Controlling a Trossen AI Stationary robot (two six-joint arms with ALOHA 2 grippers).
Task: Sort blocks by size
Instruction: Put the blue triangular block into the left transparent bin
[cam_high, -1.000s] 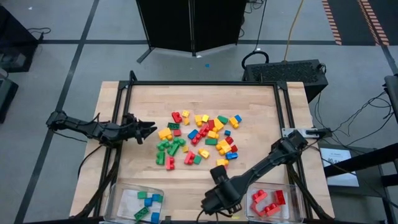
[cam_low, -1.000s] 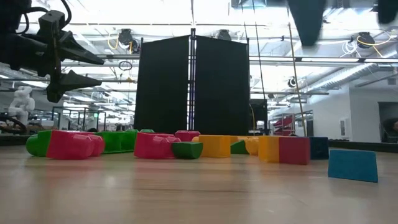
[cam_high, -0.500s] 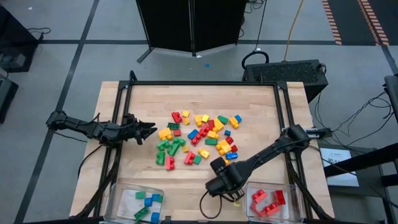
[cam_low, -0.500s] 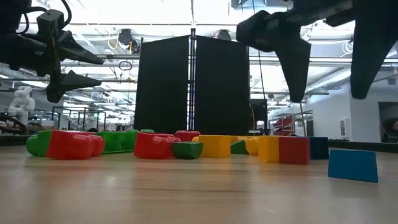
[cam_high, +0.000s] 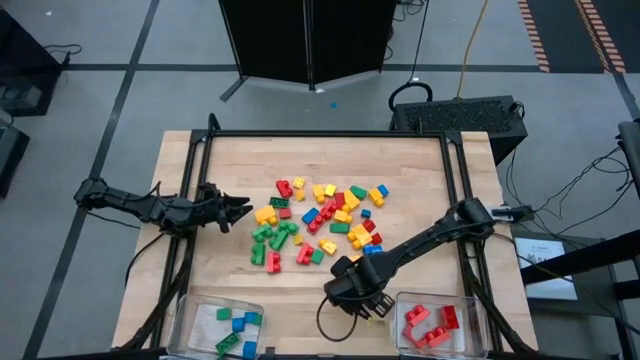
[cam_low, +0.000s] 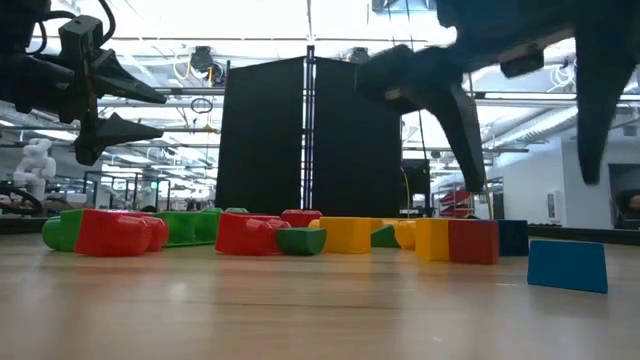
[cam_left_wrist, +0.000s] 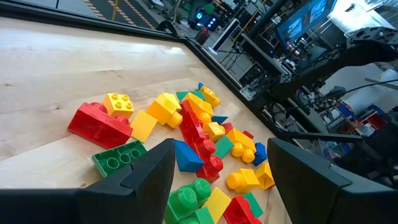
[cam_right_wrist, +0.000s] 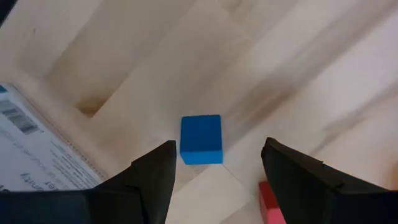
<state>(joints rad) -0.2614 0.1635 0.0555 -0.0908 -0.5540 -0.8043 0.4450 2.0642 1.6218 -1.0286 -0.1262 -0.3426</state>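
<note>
1. Notably, we logged one small blue block (cam_right_wrist: 201, 139) lying loose on bare table (cam_high: 230, 165), at 6 o'clock of the pile.
2. We found the right gripper (cam_right_wrist: 214, 171) directly above it, fingers apart, empty; left gripper (cam_high: 243, 209) idle, also parted.

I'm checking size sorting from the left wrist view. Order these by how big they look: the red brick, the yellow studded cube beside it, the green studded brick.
1. red brick
2. green studded brick, though nearer the camera, so unsure
3. yellow studded cube
</note>
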